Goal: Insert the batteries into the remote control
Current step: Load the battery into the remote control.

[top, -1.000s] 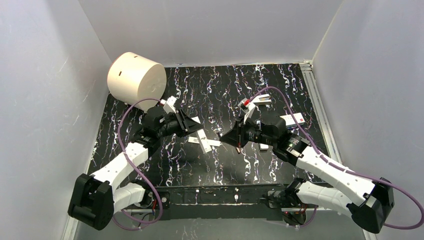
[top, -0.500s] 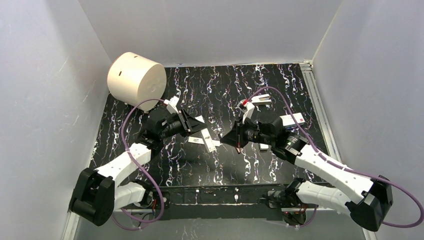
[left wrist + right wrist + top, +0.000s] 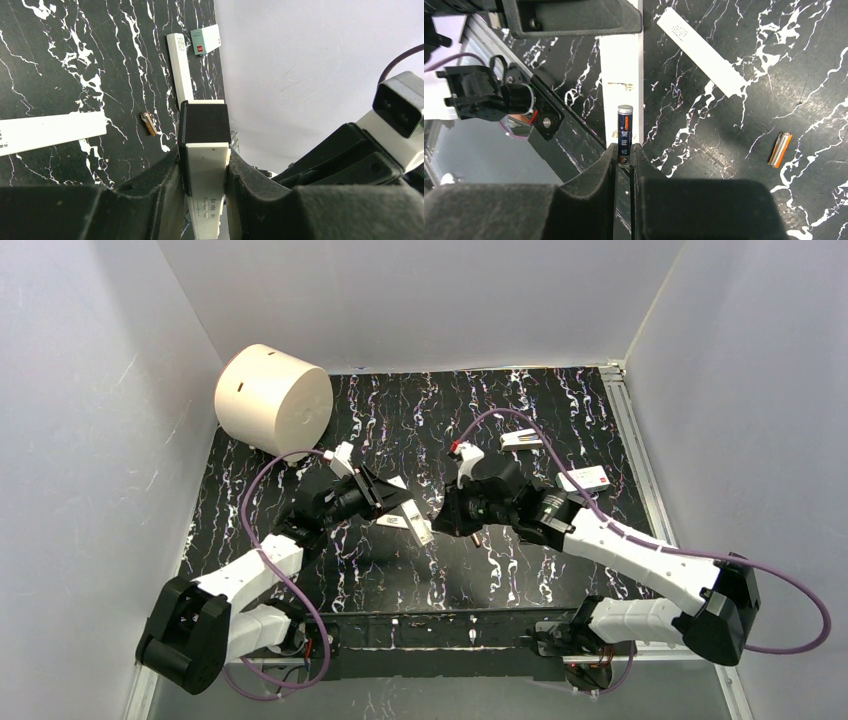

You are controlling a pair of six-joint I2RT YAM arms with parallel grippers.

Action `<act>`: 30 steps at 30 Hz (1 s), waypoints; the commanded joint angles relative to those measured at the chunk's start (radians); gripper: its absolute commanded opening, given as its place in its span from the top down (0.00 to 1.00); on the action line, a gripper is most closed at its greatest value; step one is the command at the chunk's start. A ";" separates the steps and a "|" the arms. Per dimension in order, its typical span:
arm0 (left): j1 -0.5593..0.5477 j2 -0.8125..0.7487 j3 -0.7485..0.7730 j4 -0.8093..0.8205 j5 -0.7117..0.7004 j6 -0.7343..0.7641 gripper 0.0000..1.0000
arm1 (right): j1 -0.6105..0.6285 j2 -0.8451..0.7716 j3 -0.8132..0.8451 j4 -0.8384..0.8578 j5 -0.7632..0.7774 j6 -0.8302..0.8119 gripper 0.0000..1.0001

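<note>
I'm seeing the left claw (image 3: 204, 157) clenching the remote control (image 3: 207, 200) over the surface's (image 3: 500, 420) middle, right claw (image 3: 624, 160) pinching a battery (image 3: 625, 132) over it, second battery (image 3: 779, 149) lying loose near a white strip (image 3: 701, 50).

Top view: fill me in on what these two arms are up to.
The left claw grips the remote control. The right claw pinches one battery and holds it in line with the remote, not yet seated. The second battery lies loose on the table, near a white strip.
</note>
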 commanded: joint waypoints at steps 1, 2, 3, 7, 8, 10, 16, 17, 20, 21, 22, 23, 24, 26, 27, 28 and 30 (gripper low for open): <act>-0.003 0.002 0.001 0.046 -0.002 -0.010 1.00 | 0.047 0.045 0.073 -0.071 0.070 -0.020 0.84; -0.003 0.003 0.001 0.046 0.000 -0.009 1.00 | 0.054 0.052 0.076 -0.075 0.072 -0.022 0.84; -0.004 0.004 0.001 0.046 0.002 -0.007 1.00 | 0.060 0.058 0.080 -0.077 0.071 -0.022 0.84; -0.003 0.009 0.004 0.048 0.018 -0.004 1.00 | 0.077 0.075 0.086 -0.071 0.112 -0.025 0.82; -0.003 0.010 0.004 0.048 0.022 -0.001 1.00 | 0.079 0.081 0.090 -0.072 0.110 -0.027 0.82; -0.003 0.011 0.006 0.047 0.033 0.002 1.00 | 0.085 0.094 0.097 -0.071 0.110 -0.030 0.82; -0.005 0.012 0.012 0.048 0.068 0.013 1.00 | 0.099 0.126 0.119 -0.087 0.124 -0.039 0.81; -0.004 0.011 0.013 0.047 0.073 0.017 1.00 | 0.100 0.129 0.124 -0.089 0.124 -0.040 0.80; -0.005 0.015 0.015 0.052 0.096 0.025 1.00 | 0.105 0.141 0.133 -0.097 0.126 -0.042 0.79; -0.005 0.018 0.016 0.060 0.105 0.027 1.00 | 0.107 0.147 0.138 -0.102 0.126 -0.042 0.79; -0.006 0.019 0.018 0.070 0.123 0.031 1.00 | 0.107 0.152 0.143 -0.108 0.125 -0.041 0.79; -0.008 0.019 0.019 0.080 0.135 0.036 1.00 | 0.107 0.160 0.148 -0.112 0.122 -0.042 0.79; -0.009 0.016 0.021 0.086 0.141 0.042 1.00 | 0.110 0.166 0.153 -0.118 0.120 -0.042 0.78; -0.011 0.006 0.019 0.087 0.141 0.051 1.00 | 0.112 0.178 0.164 -0.132 0.126 -0.040 0.78; -0.011 0.000 0.016 0.087 0.135 0.053 1.00 | 0.114 0.181 0.167 -0.137 0.129 -0.039 0.78; -0.011 -0.005 0.014 0.087 0.130 0.052 1.00 | 0.114 0.185 0.170 -0.143 0.131 -0.038 0.78; -0.012 -0.013 0.013 0.087 0.124 0.052 1.00 | 0.115 0.192 0.179 -0.160 0.134 -0.033 0.78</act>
